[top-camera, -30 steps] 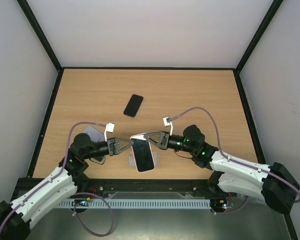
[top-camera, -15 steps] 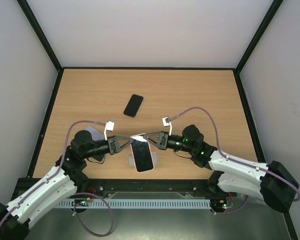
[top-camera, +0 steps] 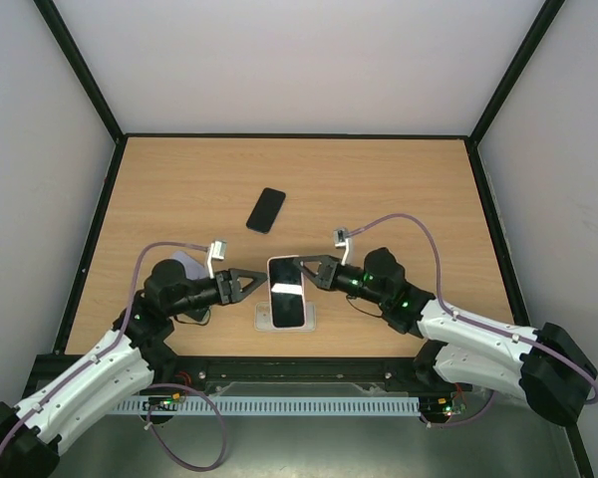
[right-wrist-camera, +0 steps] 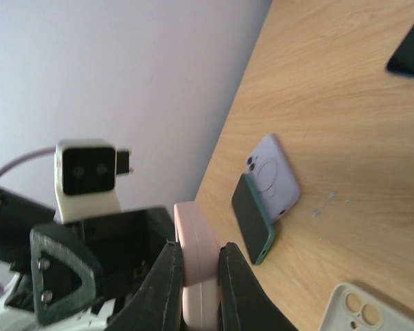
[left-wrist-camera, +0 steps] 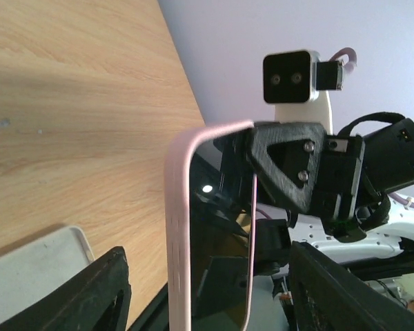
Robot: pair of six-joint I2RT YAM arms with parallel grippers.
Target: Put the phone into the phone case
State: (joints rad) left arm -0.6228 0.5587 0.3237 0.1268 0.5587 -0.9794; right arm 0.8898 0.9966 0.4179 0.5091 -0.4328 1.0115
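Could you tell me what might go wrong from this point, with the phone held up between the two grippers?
1. The right gripper pinches only the thin edge of the pink-cased phone, so the phone might pivot or slip onto the white case lying below.
2. The left gripper looks open around the phone; closing off-centre could knock it loose.

Even bright light, soft shadows, glare across the phone (top-camera: 287,293)
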